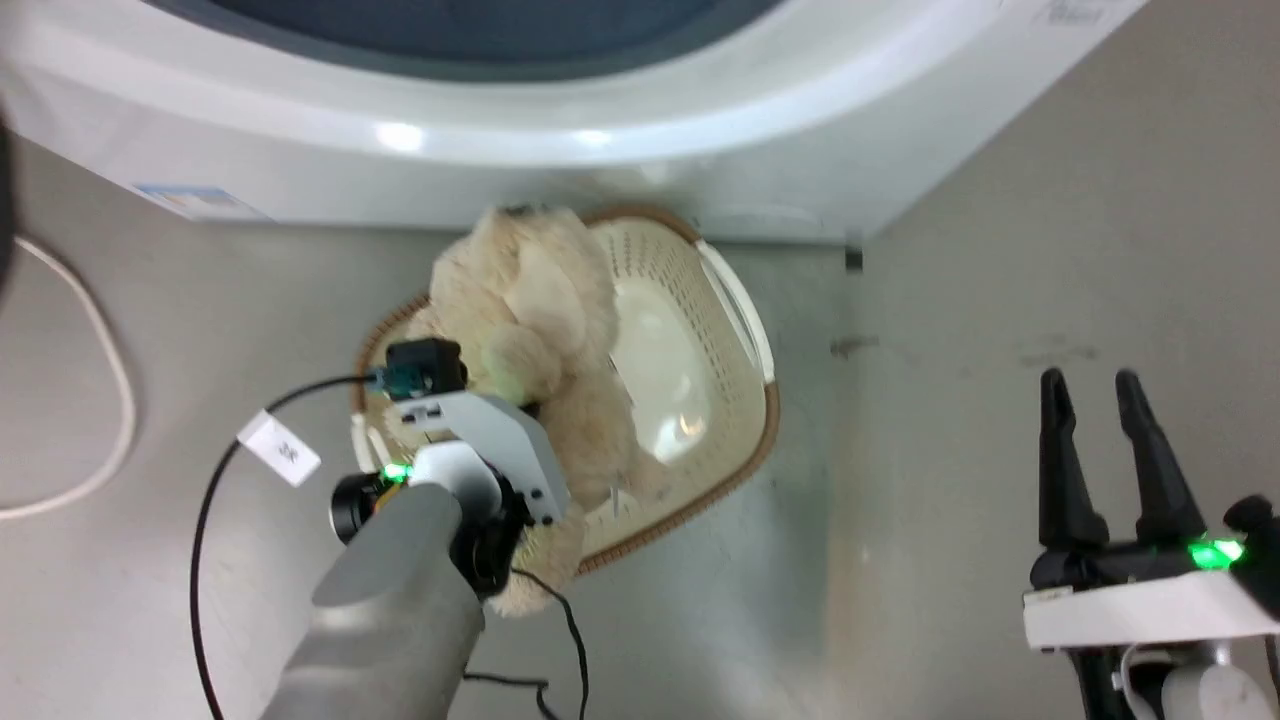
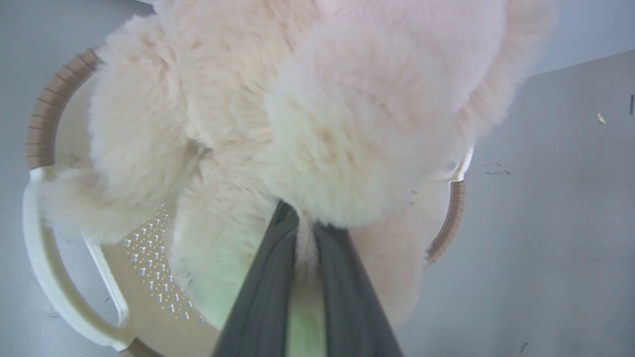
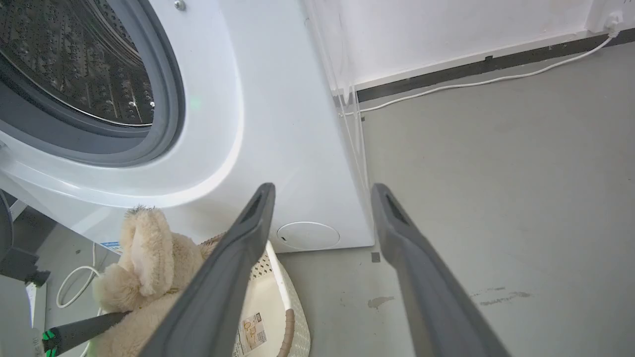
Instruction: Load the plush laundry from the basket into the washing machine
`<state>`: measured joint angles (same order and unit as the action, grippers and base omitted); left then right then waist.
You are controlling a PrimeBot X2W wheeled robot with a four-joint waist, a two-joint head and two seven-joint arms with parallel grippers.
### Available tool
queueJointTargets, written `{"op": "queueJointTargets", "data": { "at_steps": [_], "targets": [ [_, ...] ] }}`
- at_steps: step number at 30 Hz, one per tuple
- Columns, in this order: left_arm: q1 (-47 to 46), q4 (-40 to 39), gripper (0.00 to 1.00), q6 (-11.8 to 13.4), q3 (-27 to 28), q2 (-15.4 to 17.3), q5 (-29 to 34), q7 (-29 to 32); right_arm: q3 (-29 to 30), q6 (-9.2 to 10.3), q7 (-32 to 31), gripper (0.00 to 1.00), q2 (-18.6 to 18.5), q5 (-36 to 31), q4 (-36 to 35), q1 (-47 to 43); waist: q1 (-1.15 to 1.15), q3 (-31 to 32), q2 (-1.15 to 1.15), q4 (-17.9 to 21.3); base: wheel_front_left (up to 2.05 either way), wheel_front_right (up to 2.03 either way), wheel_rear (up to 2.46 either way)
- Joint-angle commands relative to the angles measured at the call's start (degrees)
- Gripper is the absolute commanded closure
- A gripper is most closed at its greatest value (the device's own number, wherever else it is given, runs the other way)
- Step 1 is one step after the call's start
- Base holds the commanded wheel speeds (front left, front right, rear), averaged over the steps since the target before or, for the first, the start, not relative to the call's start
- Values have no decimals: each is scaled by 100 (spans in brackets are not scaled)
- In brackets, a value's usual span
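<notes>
Left wrist view, fingers (image 2: 263, 297) pinching plush laundry (image 2: 307, 124)

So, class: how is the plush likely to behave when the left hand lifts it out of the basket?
Probably floppy: the plush has soft, rounded limbs that should dangle. It is likely light for its bulk, being so fluffy. The left hand seems to pinch mostly fur, so it might slip.

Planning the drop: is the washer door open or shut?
Open: on the washing machine, grey gasket and perforated drum show bare in the right wrist view.
</notes>
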<state>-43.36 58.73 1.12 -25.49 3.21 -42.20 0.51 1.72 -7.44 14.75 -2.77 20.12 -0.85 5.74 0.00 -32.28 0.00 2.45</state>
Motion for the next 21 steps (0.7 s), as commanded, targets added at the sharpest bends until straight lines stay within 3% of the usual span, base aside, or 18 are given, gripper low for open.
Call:
{"op": "queueJointTargets", "data": {
  "at_steps": [1, 9, 21],
  "targets": [
    [113, -99, 100, -53, -41, -9, -45, -89, 18, -5, 25, 0, -10, -23, 63, -107, 0, 525, 0, -239, 0, 0, 0],
    [656, -628, 100, -91, -229, -26, -73, -470, 3, -5, 19, 0, -10, -54, 334, -405, 0, 1394, 0, -452, 0, 0, 0],
    [1560, -2237, 100, 427, -307, 295, 161, -978, 55, -5, -26, 0, -10, 18, 539, -930, 0, 2537, 0, -574, 0, 0, 0]
  ]
}}
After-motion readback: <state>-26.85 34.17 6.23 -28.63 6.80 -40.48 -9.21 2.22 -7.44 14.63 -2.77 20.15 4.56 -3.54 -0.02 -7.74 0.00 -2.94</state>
